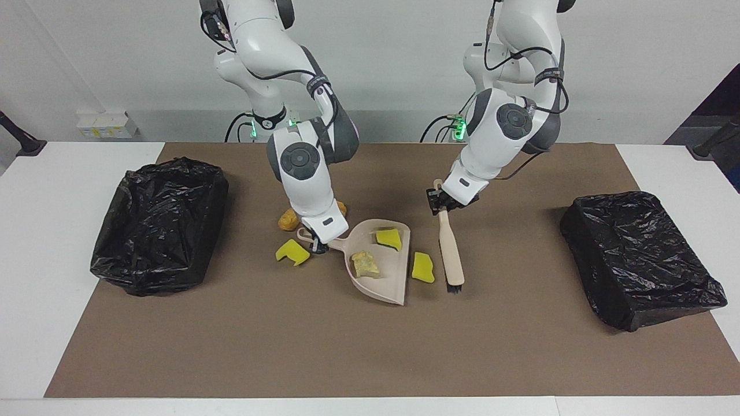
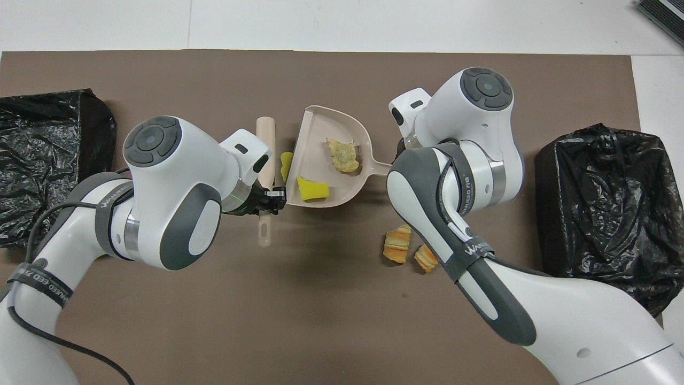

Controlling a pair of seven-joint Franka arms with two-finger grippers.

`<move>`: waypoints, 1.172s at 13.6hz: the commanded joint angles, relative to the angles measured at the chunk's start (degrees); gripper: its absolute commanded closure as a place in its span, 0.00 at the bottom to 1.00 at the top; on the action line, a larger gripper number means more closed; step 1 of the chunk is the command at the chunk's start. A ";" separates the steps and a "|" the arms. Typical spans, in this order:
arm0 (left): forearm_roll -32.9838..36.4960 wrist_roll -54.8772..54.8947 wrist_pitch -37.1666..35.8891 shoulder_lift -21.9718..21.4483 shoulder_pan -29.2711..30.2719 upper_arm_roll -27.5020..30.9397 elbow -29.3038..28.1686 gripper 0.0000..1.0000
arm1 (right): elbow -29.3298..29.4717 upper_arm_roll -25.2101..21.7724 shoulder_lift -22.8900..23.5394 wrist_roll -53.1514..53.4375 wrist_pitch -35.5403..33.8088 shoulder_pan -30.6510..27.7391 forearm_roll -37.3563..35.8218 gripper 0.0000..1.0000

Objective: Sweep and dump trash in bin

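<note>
My right gripper [image 1: 318, 245] is shut on the handle of the beige dustpan [image 1: 388, 287], which is held above the brown mat. In the pan are a yellow sponge chunk [image 1: 388, 238] and a pale yellowish lump [image 1: 366, 264]. My left gripper [image 1: 441, 203] is shut on the handle of the beige brush [image 1: 451, 251], whose black bristles [image 1: 455, 286] are above the mat. Another yellow sponge chunk [image 1: 422, 267] lies between brush and pan. A yellow sponge [image 1: 292, 252] lies beside the right gripper. Two bread pieces [image 2: 398, 245] [image 2: 426, 258] lie nearer to the robots than the pan, partly hidden by the right arm.
Two bins lined with black bags stand on the mat's ends, one at the right arm's end [image 1: 159, 225] and one at the left arm's end [image 1: 639, 257]. The brown mat [image 1: 370, 346] covers most of the white table.
</note>
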 commanded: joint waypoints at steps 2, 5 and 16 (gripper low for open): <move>0.03 0.05 6.97 1.20 0.89 0.05 -5.20 1.00 | -3.99 0.28 -2.20 -0.29 2.69 0.37 -1.18 1.00; 0.03 0.31 9.22 1.21 -0.34 -0.21 -8.56 1.00 | -4.17 0.28 -2.03 1.73 4.01 1.25 -1.09 1.00; -3.49 -0.04 7.72 0.68 -5.03 0.05 -8.39 1.00 | -4.08 0.28 -2.03 2.09 3.92 1.07 -0.21 1.00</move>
